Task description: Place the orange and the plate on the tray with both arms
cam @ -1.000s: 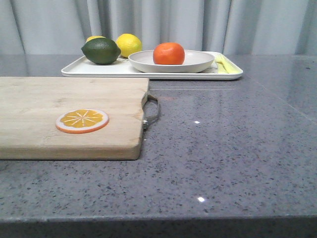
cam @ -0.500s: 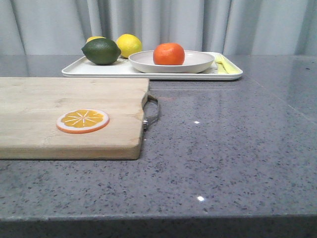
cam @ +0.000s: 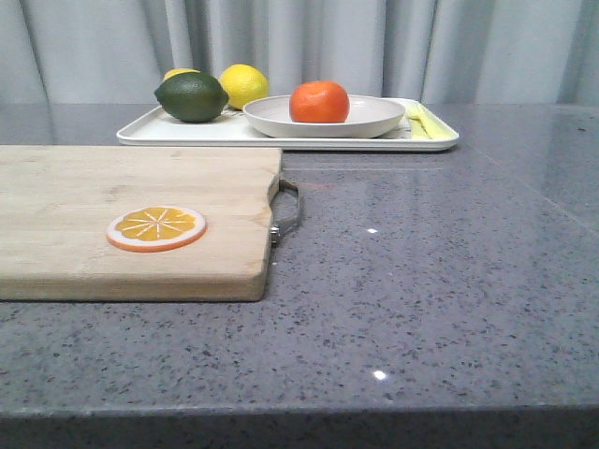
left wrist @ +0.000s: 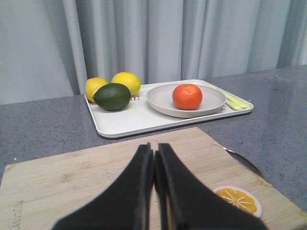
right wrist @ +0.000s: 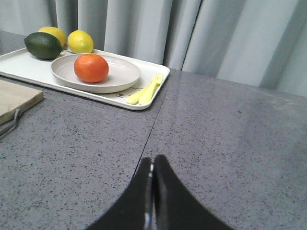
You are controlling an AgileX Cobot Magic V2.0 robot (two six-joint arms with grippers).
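1. My left hand (left wrist: 154, 158) and right hand (right wrist: 152, 165) are black.
2. The orange (cam: 319, 101) is bright orange, the plate (cam: 370, 122) off-white, the tray (cam: 187, 133) white.
3. The tabletop (cam: 430, 281) is speckled grey.
4. The cutting board (cam: 112, 196) is pale wood.

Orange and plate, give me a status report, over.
Both grippers shut, empty. Orange sits in plate, plate on tray. Nothing in the way.
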